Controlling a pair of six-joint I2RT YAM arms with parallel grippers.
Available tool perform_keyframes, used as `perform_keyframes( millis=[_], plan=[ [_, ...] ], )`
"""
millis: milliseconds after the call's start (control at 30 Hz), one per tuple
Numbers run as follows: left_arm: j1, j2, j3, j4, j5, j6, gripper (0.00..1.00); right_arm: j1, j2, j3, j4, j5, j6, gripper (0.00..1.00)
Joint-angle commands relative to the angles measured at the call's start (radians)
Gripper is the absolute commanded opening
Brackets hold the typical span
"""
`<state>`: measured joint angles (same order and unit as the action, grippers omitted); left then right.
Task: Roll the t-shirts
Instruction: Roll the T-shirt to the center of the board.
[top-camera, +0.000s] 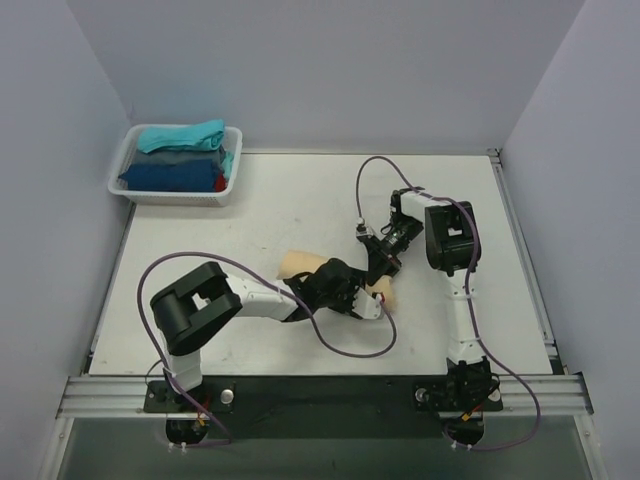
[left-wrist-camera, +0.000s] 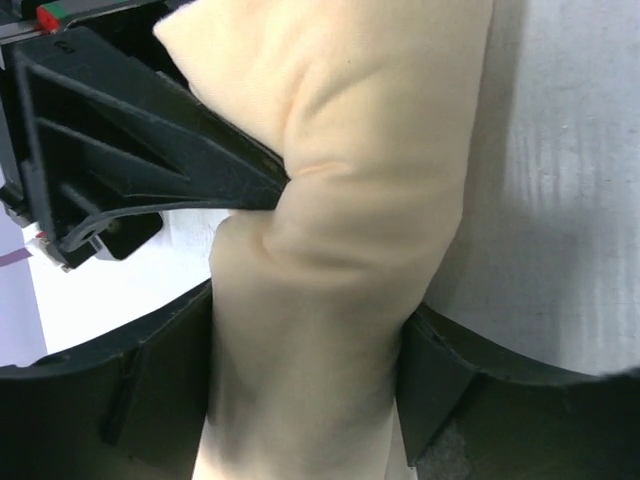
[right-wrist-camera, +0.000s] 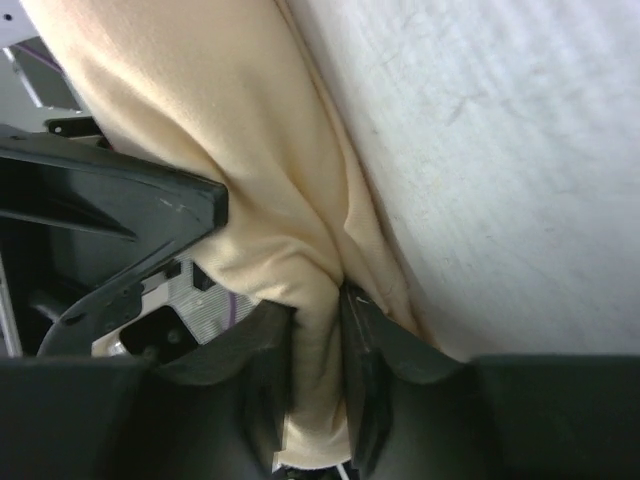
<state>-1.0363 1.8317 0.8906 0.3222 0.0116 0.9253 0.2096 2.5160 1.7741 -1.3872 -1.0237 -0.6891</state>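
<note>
1. Basket (top-camera: 131, 150) sits at the table's (top-camera: 300, 200) eleven o'clock corner, stacked t-shirts (top-camera: 180, 140) inside.
2. Rolled t-shirt (top-camera: 296, 264) lies on the table near centre.
3. Left gripper (left-wrist-camera: 310, 400) meets it from eight o'clock, right gripper (right-wrist-camera: 318, 330) from two o'clock.

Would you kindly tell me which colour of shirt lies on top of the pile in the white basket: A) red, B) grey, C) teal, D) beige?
C: in the top external view a teal shirt lies topmost on the pile in the white basket.

Soft matt beige cloth t-shirt (left-wrist-camera: 340, 250); matt white table (right-wrist-camera: 500, 150).
</note>
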Motion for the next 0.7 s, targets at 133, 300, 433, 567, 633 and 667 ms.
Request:
perform_keyframes(
  millis=[133, 300, 433, 567, 633, 667],
  plan=[
    [0.107, 0.104, 0.187, -0.455, 0.195, -0.063, 0.62, -0.123, -0.095, -0.054, -0.138, -0.139, -0.096, 0.54],
    [0.206, 0.188, 0.427, -0.742, 0.382, -0.157, 0.52, -0.207, -0.357, -0.118, -0.138, -0.063, -0.118, 0.65],
    [0.291, 0.253, 0.614, -0.95, 0.505, -0.218, 0.41, -0.238, -0.497, -0.223, -0.134, -0.009, -0.125, 0.73],
    [0.372, 0.278, 0.747, -1.066, 0.567, -0.23, 0.36, -0.291, -0.618, -0.255, -0.134, 0.02, -0.136, 0.98],
    [0.384, 0.278, 0.798, -1.118, 0.574, -0.215, 0.3, -0.32, -0.669, -0.281, -0.134, 0.031, -0.144, 1.0],
    [0.387, 0.273, 0.806, -1.13, 0.576, -0.21, 0.29, -0.332, -0.683, -0.312, -0.136, 0.031, -0.148, 1.0]
  ],
)
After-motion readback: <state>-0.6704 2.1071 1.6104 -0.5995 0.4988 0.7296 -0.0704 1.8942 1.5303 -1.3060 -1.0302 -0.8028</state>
